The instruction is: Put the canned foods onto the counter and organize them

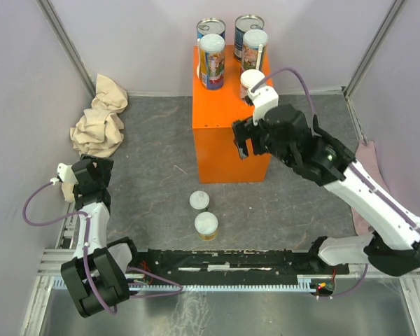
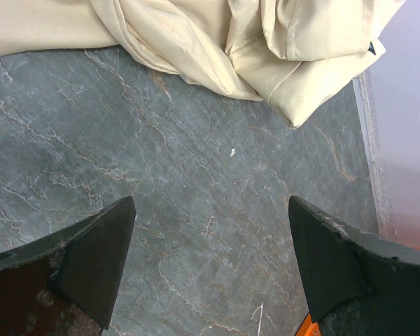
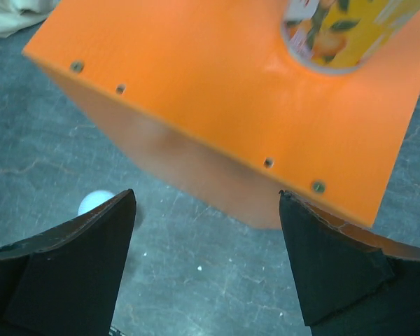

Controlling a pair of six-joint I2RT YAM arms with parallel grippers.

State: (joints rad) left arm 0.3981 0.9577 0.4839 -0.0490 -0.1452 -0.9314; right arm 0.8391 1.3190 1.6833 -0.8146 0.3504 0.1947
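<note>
The orange counter (image 1: 224, 133) stands mid-table. On its top are two blue tins (image 1: 211, 29) (image 1: 248, 26), two tall colourful cans with white lids (image 1: 212, 61) (image 1: 255, 47) and a short white-lidded can (image 1: 251, 82). Two more white-lidded cans (image 1: 199, 201) (image 1: 206, 225) stand on the floor in front of it. My right gripper (image 1: 246, 145) hangs open over the counter's front right edge, holding nothing. In the right wrist view the open right gripper (image 3: 206, 259) sits past the counter's edge (image 3: 217, 105), an orange-labelled can (image 3: 343, 31) behind it. My left gripper (image 2: 210, 259) is open and empty over bare floor.
A crumpled beige cloth (image 1: 101, 122) lies at the far left, just ahead of the left gripper (image 1: 89, 168); it also fills the top of the left wrist view as cloth folds (image 2: 266, 42). A pink cloth (image 1: 369, 157) lies by the right wall. The black rail (image 1: 224, 264) runs along the near edge.
</note>
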